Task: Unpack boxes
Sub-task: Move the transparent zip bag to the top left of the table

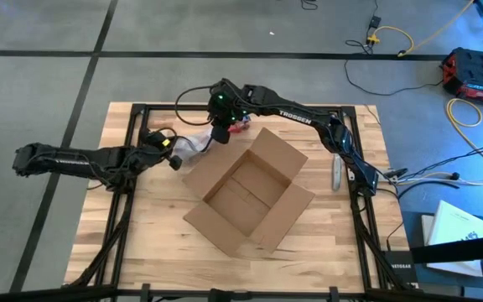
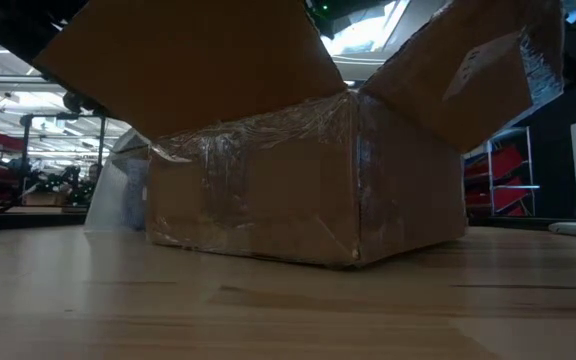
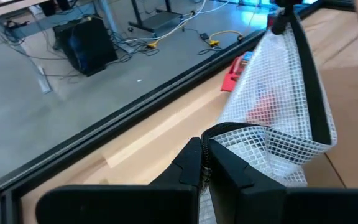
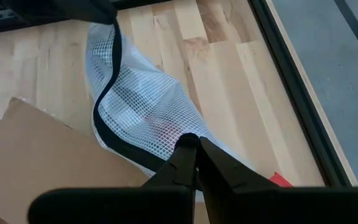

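The brown cardboard box [image 1: 250, 193] stands on its bottom in the middle of the table, flaps spread open; in the low view the box [image 2: 298, 190] shows shiny tape. Beyond its far left corner, a clear mesh-patterned plastic bag [image 1: 198, 144] with a black edge band spans between my two grippers. My left gripper [image 1: 177, 159] is shut on the bag's left end, my right gripper [image 1: 219, 138] on its right end. Something red shows through the bag [image 3: 263, 109]. In the low view the bag [image 2: 118, 195] stands left of the box. My left gripper pinches the bag's left end [image 3: 229, 134] between its two fingers, at the black band. It comes from the table's left, slanting slightly down. The bag runs away from it to the other gripper, its black edge curving, not drawn straight. My right gripper pinches the bag's right end [image 4: 179, 134] between its two fingertips, slanting down from the table's right. The mesh spreads away from the fingers toward the left gripper, with folds in it. Whether one layer or several is held cannot be told.
A small red-and-blue object [image 1: 241, 126] lies on the table by the far edge, just right of the bag. A slim grey tool [image 1: 335, 172] lies near the right edge. The box's raised flaps [image 1: 279, 155] stand close to both grippers.
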Controlling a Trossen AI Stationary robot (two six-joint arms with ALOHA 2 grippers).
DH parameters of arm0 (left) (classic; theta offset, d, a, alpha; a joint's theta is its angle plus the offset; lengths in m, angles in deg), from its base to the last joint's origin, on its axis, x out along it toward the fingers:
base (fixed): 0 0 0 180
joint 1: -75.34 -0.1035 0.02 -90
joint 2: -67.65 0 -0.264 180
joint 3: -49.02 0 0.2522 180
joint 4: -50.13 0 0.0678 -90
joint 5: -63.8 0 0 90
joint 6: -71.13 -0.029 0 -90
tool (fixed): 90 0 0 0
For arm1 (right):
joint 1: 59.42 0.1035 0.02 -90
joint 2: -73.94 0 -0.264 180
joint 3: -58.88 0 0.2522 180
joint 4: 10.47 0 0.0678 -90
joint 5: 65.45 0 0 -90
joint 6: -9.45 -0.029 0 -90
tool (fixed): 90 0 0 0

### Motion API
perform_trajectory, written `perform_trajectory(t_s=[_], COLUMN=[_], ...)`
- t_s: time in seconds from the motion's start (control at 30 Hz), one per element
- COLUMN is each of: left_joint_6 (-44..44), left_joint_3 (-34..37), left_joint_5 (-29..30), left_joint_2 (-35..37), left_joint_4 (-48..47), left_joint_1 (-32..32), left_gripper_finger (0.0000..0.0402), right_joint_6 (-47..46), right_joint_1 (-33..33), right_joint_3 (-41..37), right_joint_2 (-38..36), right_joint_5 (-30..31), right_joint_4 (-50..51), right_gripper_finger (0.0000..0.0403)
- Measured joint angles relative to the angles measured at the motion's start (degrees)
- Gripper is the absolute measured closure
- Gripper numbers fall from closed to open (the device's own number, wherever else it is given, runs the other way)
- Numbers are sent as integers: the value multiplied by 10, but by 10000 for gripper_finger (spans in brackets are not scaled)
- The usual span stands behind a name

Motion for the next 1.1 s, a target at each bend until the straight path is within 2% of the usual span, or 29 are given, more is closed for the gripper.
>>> perform_trajectory(t_s=[0.67,1.1], left_joint_6=[23,-19], left_joint_3=[0,0], left_joint_5=[16,6], left_joint_2=[2,2], left_joint_4=[8,60], left_joint_1=[-81,-145], left_gripper_finger=[402,402], right_joint_6=[-1,-15], right_joint_1=[0,0], right_joint_3=[0,0], right_joint_2=[1,1], right_joint_5=[-5,16], right_joint_4=[-2,-29], right_gripper_finger=[403,403])
